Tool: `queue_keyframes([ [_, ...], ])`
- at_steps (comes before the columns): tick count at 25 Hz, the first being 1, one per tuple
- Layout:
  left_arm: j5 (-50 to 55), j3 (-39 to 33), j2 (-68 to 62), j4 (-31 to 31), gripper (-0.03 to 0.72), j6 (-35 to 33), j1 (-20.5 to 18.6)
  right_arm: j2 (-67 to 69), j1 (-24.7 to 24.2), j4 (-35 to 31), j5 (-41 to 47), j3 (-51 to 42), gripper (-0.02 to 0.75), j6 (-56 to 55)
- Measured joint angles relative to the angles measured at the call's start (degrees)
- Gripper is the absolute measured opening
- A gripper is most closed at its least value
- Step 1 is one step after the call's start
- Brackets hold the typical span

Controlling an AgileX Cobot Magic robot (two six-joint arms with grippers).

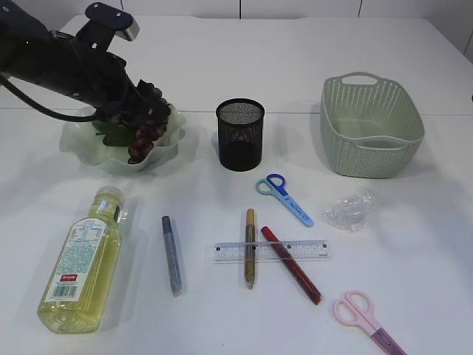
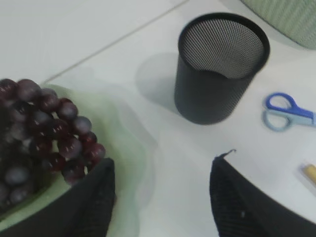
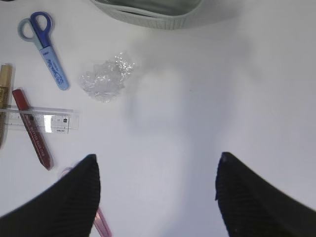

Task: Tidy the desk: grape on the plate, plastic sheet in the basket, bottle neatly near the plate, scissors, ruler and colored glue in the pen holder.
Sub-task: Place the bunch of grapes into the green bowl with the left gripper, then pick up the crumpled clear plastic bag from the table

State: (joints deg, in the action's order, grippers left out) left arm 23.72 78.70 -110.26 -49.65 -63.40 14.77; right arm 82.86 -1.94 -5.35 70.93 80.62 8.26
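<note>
A bunch of dark grapes lies on the wavy green plate at the left. In the left wrist view the grapes sit beside my left gripper, which is open and empty over the plate's edge. In the exterior view the left gripper is just above the grapes. My right gripper is open and empty above bare table, right of the crumpled plastic sheet. The bottle lies on its side at the front left. The right arm is out of the exterior view.
The black mesh pen holder stands mid-table and the green basket at the right. Blue scissors, a clear ruler, silver, gold and red glue pens, and pink scissors lie in front.
</note>
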Motion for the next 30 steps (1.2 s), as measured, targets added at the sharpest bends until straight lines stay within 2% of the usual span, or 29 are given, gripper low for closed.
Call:
queue_keyframes([
  [6, 12.2, 0.0, 4.0, 18.4, 0.449, 16.4, 0.0, 0.0, 0.0, 0.0, 0.1, 0.0, 0.565, -0.6],
  [12, 23.0, 0.0, 8.7, 26.5, 0.448, 30.5, 0.0, 0.0, 0.0, 0.0, 0.1, 0.0, 0.565, -1.0],
  [16, 31.8, 0.0, 10.5, 31.6, 0.448, 43.5, 0.0, 0.0, 0.0, 0.0, 0.2, 0.0, 0.565, -1.6],
  [18, 36.9, 0.0, 10.6, 33.4, 0.448, 47.8, 0.0, 0.0, 0.0, -0.4, 0.2, 0.0, 0.565, -2.1],
  [24, 44.9, 0.0, 10.6, 34.7, 0.448, 52.4, 0.0, -1.3, 0.0, -2.2, 0.2, 0.0, 0.565, -2.9],
  [30, 45.8, 0.0, 11.8, 34.7, 0.435, 55.6, 0.0, -5.7, 0.0, -3.6, 0.3, -3.5, 0.565, -3.8],
])
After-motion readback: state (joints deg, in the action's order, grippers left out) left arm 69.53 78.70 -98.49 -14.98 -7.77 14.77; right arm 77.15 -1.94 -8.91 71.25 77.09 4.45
